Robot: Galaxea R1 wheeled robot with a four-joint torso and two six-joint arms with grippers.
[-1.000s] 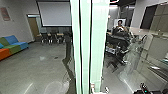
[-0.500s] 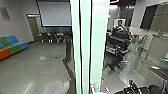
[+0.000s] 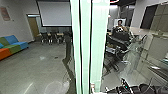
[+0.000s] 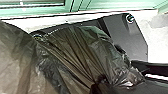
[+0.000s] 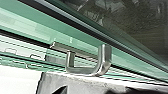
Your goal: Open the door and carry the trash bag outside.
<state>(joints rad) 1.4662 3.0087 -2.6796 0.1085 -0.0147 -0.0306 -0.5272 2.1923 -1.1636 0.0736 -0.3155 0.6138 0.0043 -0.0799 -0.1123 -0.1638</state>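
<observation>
Trash bag [image 4: 72,57], brown-black thin plastic, shown in the left wrist view near the glass door [image 3: 97,50], over the robot's own dark plate [image 4: 125,37]. Since a second ago, the black right arm [image 3: 147,89] has reached farther in from the lower right of the head view, drawing closer to the foot of the door as seen there; the door looks unmoved. That suggests the opening step is under way, with the carrying outside still ahead. Whether the left gripper or the right gripper is released or clenched, I cannot tell. The bag's film is crinkled and glossy, its long pleats narrowing to a dark gather. The door is smooth, pale green glass in upright strips; its handle [image 5: 105,60] is shiny metal, squared like a U with rounded corners.
</observation>
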